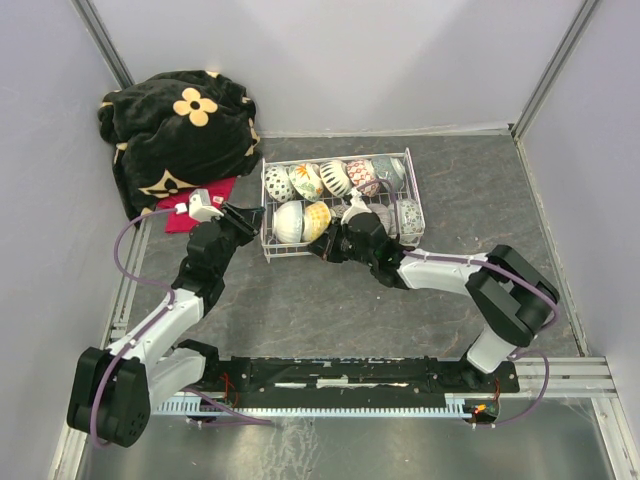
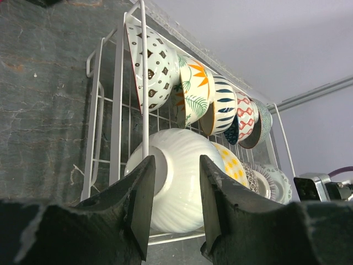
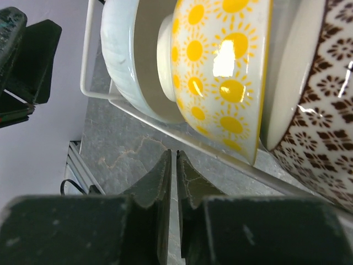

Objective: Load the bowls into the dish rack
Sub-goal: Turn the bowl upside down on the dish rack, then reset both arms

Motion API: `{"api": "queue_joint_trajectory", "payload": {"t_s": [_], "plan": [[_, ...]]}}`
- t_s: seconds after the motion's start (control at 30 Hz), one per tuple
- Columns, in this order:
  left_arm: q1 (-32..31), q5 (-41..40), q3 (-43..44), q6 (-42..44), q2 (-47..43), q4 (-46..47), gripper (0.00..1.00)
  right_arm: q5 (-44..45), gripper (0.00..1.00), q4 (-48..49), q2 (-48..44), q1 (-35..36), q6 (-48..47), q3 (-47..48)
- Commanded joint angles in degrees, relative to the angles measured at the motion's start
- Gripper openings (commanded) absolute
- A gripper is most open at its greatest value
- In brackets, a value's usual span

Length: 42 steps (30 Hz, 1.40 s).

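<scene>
Before the dish rack — left gripper jaws partly open, facing its white ribbed bowl; right gripper jaws clenched, empty.

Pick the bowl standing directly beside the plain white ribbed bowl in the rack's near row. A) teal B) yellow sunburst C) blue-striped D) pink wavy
B: in the right wrist view the yellow sunburst bowl stands right next to the white ribbed bowl.
</scene>
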Motion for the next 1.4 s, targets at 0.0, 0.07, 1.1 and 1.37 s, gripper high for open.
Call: {"api": "queue_joint_trajectory", "payload": {"t_s": [0.0, 0.07, 1.1, 1.37], "plan": [[-0.1, 0.2, 1.7, -1.7, 0.1, 2.5, 0.45, 0.8, 0.16, -3.8, -4.0, 0.1, -2.1, 2.5], [-0.1, 0.3, 1.9, -1.3, 0.6, 2.5, 0.45, 0.7, 0.16, -4.8, -4.6, 0.1, -2.5, 2.7], [-0.1, -4.4, 10.9, 5.1, -9.5, -20.1, 0.74, 20.4, 0.56, -49.4, -40.2, 0.8, -22.0, 2.4], [-0.1, -5.4, 9.1, 3.9, -17.2, -26.6, 1.00, 28.2, 0.59, -58.7, -51.4, 0.8, -20.9, -0.8]]}}
